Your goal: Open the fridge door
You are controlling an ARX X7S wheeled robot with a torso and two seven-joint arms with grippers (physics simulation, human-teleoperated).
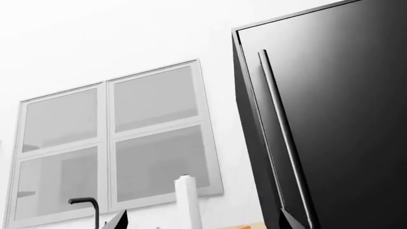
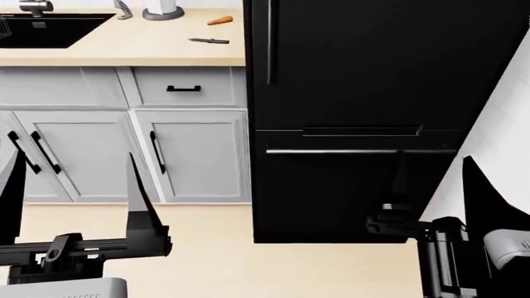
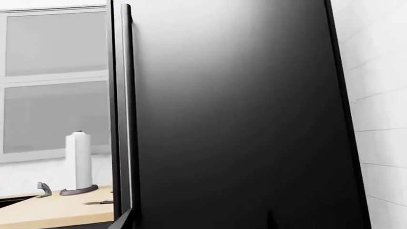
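Left gripper [image 2: 74, 186] jaws apart, empty, low and near, well short of the cabinets. Right gripper [image 2: 431, 186] also apart, nothing held. Fridge door [image 2: 373, 62] far right, shut, beside the counter [image 2: 124, 46]. Probably heavy, rigid, glossy-slick panel; take hold on the vertical bar handle [image 2: 269, 43] at its left edge.

No readable text, labels, seemingly none anywhere
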